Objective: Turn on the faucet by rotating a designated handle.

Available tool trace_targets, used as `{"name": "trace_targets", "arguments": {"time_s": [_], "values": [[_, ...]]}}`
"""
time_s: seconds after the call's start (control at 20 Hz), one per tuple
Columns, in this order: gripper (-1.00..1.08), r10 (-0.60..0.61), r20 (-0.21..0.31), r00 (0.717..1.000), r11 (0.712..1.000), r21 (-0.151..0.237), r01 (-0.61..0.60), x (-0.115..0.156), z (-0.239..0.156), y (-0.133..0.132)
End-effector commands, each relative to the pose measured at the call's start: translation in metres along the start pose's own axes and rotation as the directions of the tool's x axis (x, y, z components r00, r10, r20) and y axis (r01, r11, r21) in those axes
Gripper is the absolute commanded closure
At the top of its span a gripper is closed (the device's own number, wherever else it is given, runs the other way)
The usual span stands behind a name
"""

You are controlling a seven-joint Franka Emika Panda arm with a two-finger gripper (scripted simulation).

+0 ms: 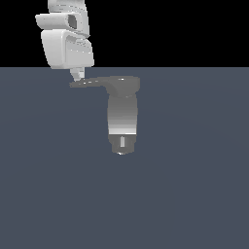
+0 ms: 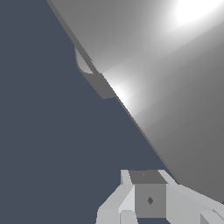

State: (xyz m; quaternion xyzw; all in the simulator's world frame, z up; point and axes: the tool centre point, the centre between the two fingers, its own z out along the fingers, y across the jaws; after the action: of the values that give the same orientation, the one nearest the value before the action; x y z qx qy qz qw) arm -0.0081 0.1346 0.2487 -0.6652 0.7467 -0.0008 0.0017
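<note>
At the middle of the exterior view stands the faucet, a grey metallic cylinder with a bright band low on its body and a small slotted stub at its 6 o'clock end, on the slate-blue surface. From its top cap the handle, a thin flat dark lever, reaches out toward 9 o'clock and narrows to a point. The white arm comes down from 11 o'clock, and its hand sits right at the handle's tip, seemingly touching it from above. Whether the fingers are spread or closed cannot be told: the exterior view shows only a small pale nub, and the wrist view shows part of the hand beside a large, glaring grey face, probably the faucet, with no clear gap to read.

The handle looks rigid and smooth, metal that will not flex but could let a finger slide off its narrow tip. It should swing about the cap rather than lift, so a sideways push is likely enough. The far tip gives the most leverage, though a spot slightly inboard, where the blade is wider, would offer safer contact.
</note>
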Motion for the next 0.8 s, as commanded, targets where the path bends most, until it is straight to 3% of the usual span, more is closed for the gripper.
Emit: {"name": "trace_targets", "arguments": {"time_s": [0.0, 0.75], "values": [[1.08, -0.006, -0.001, 1.0, 1.0, -0.003, 0.006, -0.003, 0.0, 0.011], [1.08, -0.002, 0.0, 1.0, 1.0, -0.001, 0.002, 0.011, 0.0, 0.04]]}}
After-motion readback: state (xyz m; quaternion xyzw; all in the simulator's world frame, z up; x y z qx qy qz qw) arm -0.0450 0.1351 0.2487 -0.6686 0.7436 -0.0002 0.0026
